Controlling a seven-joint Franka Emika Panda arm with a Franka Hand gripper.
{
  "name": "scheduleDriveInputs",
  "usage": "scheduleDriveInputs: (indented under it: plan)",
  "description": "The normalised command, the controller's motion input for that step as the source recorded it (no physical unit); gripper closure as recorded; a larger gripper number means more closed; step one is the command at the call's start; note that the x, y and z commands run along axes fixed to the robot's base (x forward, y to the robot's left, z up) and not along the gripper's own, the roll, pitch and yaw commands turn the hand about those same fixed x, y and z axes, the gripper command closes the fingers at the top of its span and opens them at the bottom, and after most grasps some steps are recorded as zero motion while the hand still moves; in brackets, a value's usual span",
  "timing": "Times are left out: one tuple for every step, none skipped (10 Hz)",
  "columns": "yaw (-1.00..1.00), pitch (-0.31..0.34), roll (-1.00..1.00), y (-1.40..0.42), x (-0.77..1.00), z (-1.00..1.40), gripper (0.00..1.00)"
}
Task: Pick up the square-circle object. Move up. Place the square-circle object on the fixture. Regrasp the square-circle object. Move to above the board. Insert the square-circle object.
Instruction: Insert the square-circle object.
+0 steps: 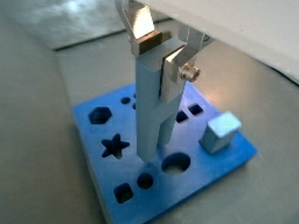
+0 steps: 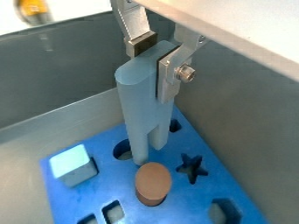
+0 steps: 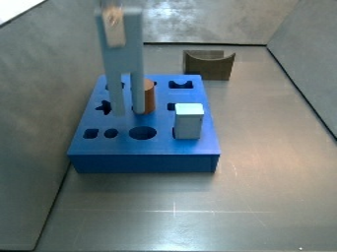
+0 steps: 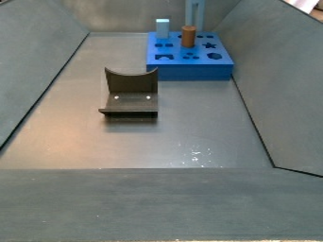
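Wrist views both show the gripper (image 1: 162, 54) clamped on the top end of the square-circle object (image 1: 152, 109), silver fingers (image 2: 142, 26) pressing its flat faces, peg hanging upright. Its lower end hangs above the board (image 1: 100, 179), not yet at or in any hole. In a side view the peg (image 3: 121, 74) stands vertical over the board's (image 3: 145, 157) back-left area, close beside the brown cylinder (image 3: 149, 97) already seated; the pale cube (image 3: 187, 120) rests on the slab too. The fixture (image 4: 128, 93) stands well apart, empty.

Handling judgement: peg looks rigid, light, smooth plastic-like, so slip-prone under side load. Flat squared faces suit parallel fingers. The high grip leaves a long lever, so any tilt likely jams at the hole rim. Keep it straight and press gently.
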Motion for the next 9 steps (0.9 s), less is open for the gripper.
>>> scheduleDriveInputs:
  plan:
    - [-0.8, -0.189, -0.26, -0.03, -0.18, -0.49, 1.0]
    - [-0.67, -0.181, -0.28, -0.06, -0.29, -0.11, 1.0]
    - [-0.49, -0.104, -0.08, -0.24, -0.46, 0.0, 1.0]
    - [-0.23, -0.106, 0.0, -0.29, -0.69, 0.0, 1.0]
    - [0.0, -0.144, 0.0, -0.16, -0.61, 0.0, 1.0]
    - [0.05, -0.113, 0.0, 0.0, -0.37, -0.06, 1.0]
    - [0.0, -0.076, 0.0, 0.0, -0.43, -0.06, 1.0]
    - [-0.05, -0.079, -0.11, -0.01, -0.52, -0.18, 1.0]
    - [-0.11, -0.073, -0.19, -0.15, -0.52, -0.15, 1.0]
